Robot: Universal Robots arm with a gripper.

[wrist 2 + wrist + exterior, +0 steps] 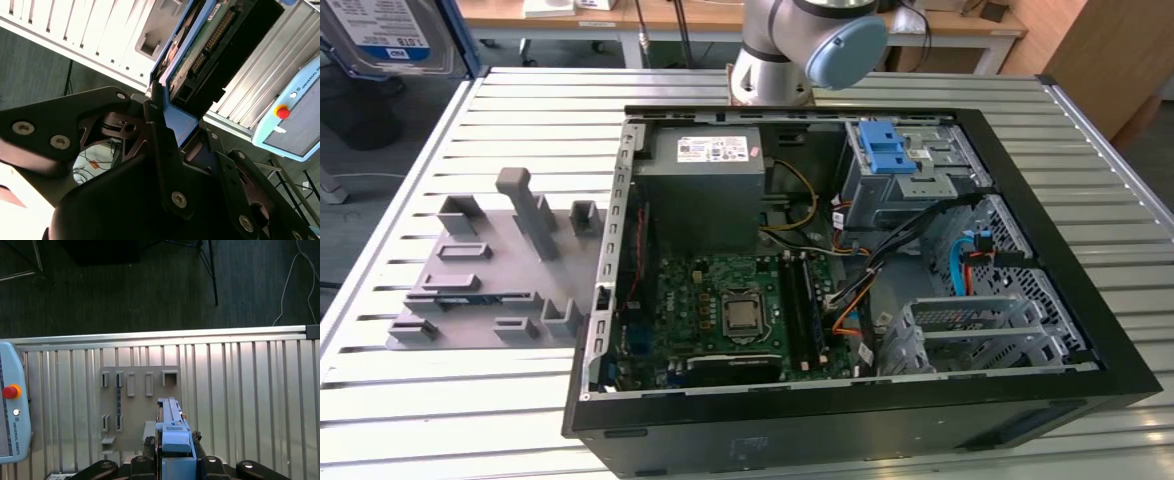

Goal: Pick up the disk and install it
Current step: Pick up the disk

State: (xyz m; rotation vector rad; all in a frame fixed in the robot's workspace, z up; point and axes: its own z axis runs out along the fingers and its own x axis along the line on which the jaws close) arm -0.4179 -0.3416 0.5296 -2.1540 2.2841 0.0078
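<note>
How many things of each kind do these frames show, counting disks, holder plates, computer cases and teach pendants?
Disk, clamped in the gripper: 1
Grey holder plate: 1
Open computer case: 1
Teach pendant: 1
Total: 4

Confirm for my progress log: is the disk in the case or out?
Out: the fingers clamp the disk in the air, facing the grey rack, outside the case.
</note>
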